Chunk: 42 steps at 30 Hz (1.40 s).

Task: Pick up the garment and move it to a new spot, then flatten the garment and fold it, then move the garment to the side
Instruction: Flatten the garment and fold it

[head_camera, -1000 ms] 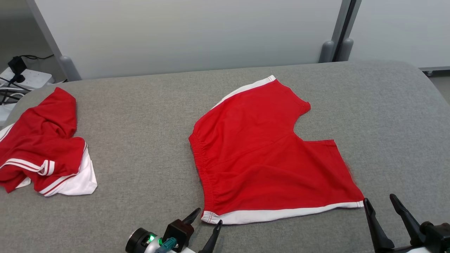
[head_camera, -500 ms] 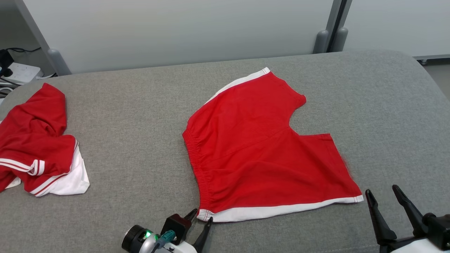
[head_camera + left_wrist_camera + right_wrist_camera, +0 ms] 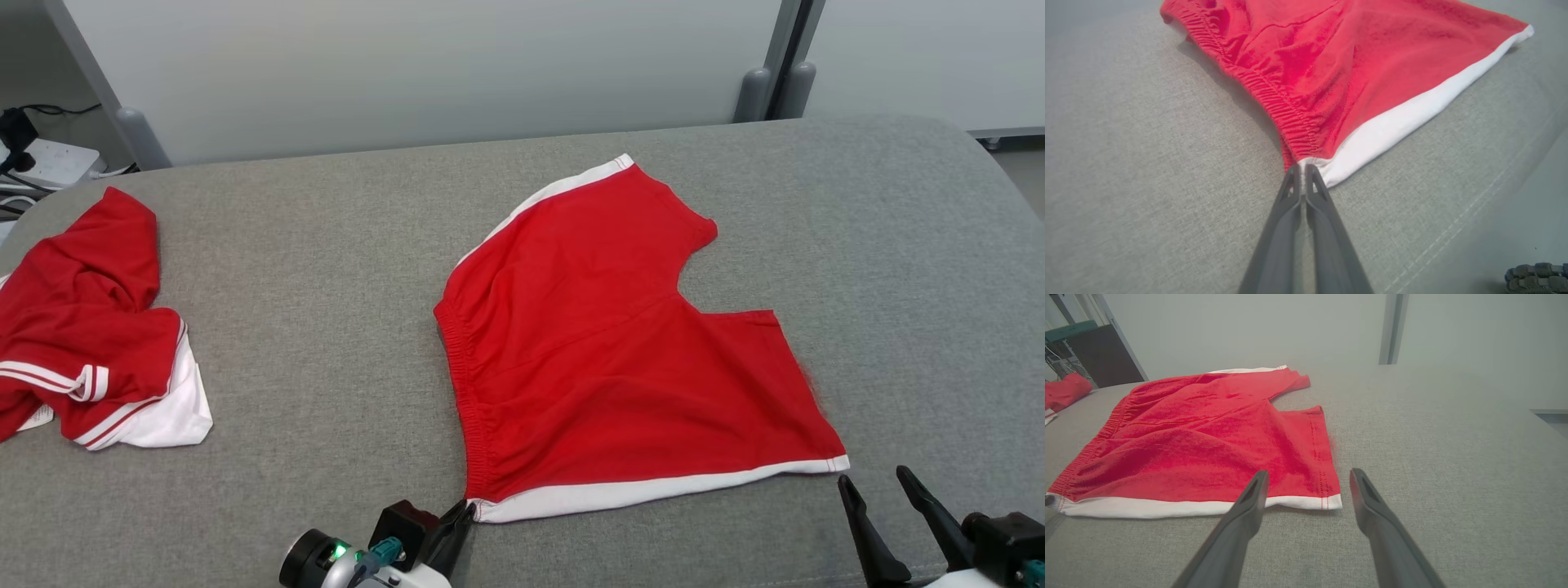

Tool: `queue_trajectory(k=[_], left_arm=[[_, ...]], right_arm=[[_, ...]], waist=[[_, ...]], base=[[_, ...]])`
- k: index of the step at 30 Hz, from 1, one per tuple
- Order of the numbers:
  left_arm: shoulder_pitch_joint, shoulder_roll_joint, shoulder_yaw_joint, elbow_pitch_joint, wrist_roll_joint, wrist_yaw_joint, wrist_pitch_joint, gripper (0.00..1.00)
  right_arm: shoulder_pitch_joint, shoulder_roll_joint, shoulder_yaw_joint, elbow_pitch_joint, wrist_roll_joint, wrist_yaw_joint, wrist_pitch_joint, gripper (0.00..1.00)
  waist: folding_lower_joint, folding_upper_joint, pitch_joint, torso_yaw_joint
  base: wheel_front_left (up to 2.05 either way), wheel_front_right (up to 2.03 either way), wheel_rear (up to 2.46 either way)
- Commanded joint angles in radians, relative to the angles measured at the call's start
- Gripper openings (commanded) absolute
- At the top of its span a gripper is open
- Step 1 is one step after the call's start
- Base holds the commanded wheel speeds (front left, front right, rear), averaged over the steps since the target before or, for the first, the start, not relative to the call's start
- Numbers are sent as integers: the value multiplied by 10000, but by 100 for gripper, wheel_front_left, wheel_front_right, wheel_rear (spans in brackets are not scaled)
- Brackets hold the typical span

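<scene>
A pair of red shorts (image 3: 604,359) lies spread out nearly flat in the middle of the grey fabric-covered tabletop (image 3: 326,269), with some soft wrinkles across the cloth. Its gathered elastic waistband (image 3: 457,367) runs down the robot's left side, and the two leg openings point away to the right. A white side stripe (image 3: 653,494) runs along the near edge and another along the far edge. The left gripper (image 3: 461,510) sits at the near left corner of the shorts, where the waistband meets the white stripe. The left wrist view shows its jaws pressed together on that corner (image 3: 1301,167), the cloth pinched between the two dark tips and rising a little off the surface there. The right gripper (image 3: 871,475) is low over the tabletop just beside the near right corner, at the hem end of the white stripe. Its jaws stand wide apart with nothing between them, and the head view shows a strip of grey between the tips and the hem. Well off to the left lies a crumpled red and white garment (image 3: 82,327) near the tabletop's rounded edge. Pale partition panels (image 3: 408,65) stand behind, and a white power strip (image 3: 53,153) with dark cables shows at the far left
</scene>
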Motion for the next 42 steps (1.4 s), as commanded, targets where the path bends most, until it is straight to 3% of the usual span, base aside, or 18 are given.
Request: queue_trajectory(k=[1,11,22,26,27,29,30,32,36,37,38,39,40,41,42], left_arm=[[-469,146,358,-168,-14,-22,-105,0],[-584,315,395,-452,175,125,-105,0],[-635,261,385,-613,192,152,-105,0],[-633,282,359,-633,226,138,-105,0],[-637,291,343,-641,240,127,-105,0],[-638,302,332,-665,250,118,-105,0],[-640,309,321,-675,259,112,-105,0],[-646,322,310,-706,270,105,-105,0],[-662,359,271,-773,302,85,-105,0],[-670,370,262,-785,305,77,-105,0],[-678,381,256,-797,304,68,-105,0],[-687,396,251,-804,302,59,-105,0],[-697,412,251,-812,300,56,-105,0],[-705,427,257,-820,295,57,-105,0],[-711,439,265,-829,289,64,-105,0]], right_arm=[[-516,-435,348,213,219,31,-145,100],[-1624,-943,1291,2180,1442,31,-145,100],[-2076,-850,2182,3540,2254,31,-145,100],[-2208,-797,2453,3819,2375,31,-145,84],[-2246,-783,2517,3881,2417,31,-145,77],[-2332,-762,2667,4014,2511,31,-145,55],[-2383,-754,2719,4073,2560,31,-145,52],[-2490,-754,2810,4183,2618,31,-145,75],[-2703,-728,2934,4357,2696,31,-145,85],[-2743,-722,2957,4397,2712,31,-145,75],[-2777,-722,2991,4432,2721,31,-145,50],[-2804,-720,3027,4476,2739,31,-145,39],[-2831,-722,3059,4516,2761,31,-145,7],[-2857,-725,3093,4546,2783,31,-145,0],[-2882,-733,3119,4576,2815,31,-145,0]], waist=[[0,-1,87,81],[0,-1,380,553],[0,-1,380,744],[0,-1,365,741],[0,-1,362,738],[0,-1,353,733],[0,-1,349,734],[0,-1,344,737],[0,-1,355,748],[0,-1,362,754],[0,-1,370,762],[0,-1,378,769],[0,-1,385,772],[0,-1,395,772],[0,-1,408,768]], base=[[0,0,0],[0,0,0],[0,0,0],[0,0,0],[0,0,0],[0,0,0],[0,0,0],[0,0,0],[0,0,0],[0,0,0],[0,0,0],[0,0,0],[0,0,0],[0,0,0],[0,0,0]])
